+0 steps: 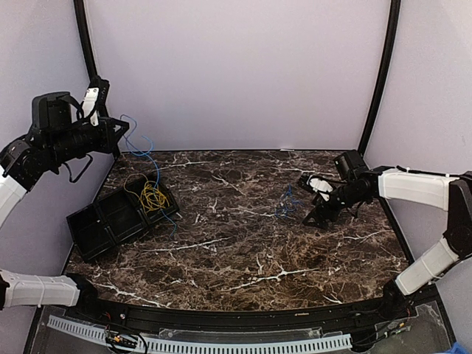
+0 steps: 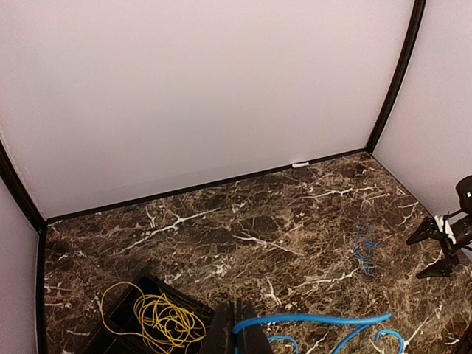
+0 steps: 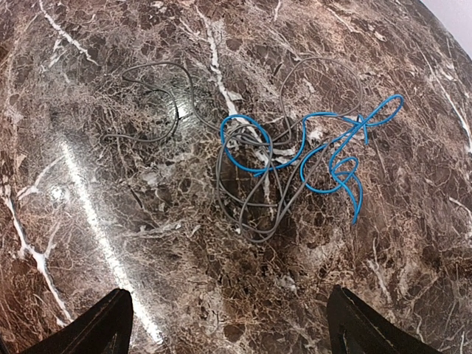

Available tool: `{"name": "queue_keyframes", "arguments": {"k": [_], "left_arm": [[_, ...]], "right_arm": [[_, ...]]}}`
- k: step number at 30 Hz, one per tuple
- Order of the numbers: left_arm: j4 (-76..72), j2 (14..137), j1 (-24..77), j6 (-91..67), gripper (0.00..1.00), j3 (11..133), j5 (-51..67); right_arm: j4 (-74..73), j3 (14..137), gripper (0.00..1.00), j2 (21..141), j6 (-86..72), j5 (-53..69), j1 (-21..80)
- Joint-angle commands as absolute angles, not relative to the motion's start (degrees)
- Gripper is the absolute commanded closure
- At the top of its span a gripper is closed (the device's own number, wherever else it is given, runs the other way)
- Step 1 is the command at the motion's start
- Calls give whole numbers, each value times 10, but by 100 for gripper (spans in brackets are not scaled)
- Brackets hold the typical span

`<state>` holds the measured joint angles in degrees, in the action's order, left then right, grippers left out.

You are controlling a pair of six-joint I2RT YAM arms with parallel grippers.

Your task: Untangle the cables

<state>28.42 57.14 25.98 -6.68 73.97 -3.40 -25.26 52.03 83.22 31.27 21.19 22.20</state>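
— Black tray [image 1: 96,228] first: where did it sit?
— Along the left edge of the counter [image 1: 243,258]. The yellow cables [image 1: 151,197] lay coiled in the compartment at its far end, with one loop reaching past the rim.
— And farther on, toward the right edge?
— A small tangle [image 3: 295,147] of blue and grey wire rested flat on the marble there. The right gripper [image 3: 236,324] hovered just beside it with its fingers spread wide, holding nothing and clear of the wires.
— What about the far left corner?
— The left gripper [image 1: 120,135] was raised above the counter there, its fingers [image 2: 240,328] clenched on a long blue cable [image 2: 317,321]. That cable hung from the claw down to the tray, ending near the yellow coil. Whether it was caught among the yellow loops, I could not tell.
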Motion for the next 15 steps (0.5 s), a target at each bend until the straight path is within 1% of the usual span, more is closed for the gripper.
{"name": "queue_keyframes", "arguments": {"k": [1, 7, 10, 15], "left_arm": [[259, 540, 258, -68, 100, 770, -1], [304, 547, 258, -68, 100, 793, -45], [331, 552, 258, -62, 100, 806, -45], [359, 556, 258, -60, 100, 818, -106]], "right_arm": [[-238, 516, 7, 838, 319, 218, 218], [-241, 517, 7, 847, 322, 220, 218], [-244, 518, 7, 850, 323, 223, 219], [-247, 520, 7, 854, 323, 227, 218]]}}
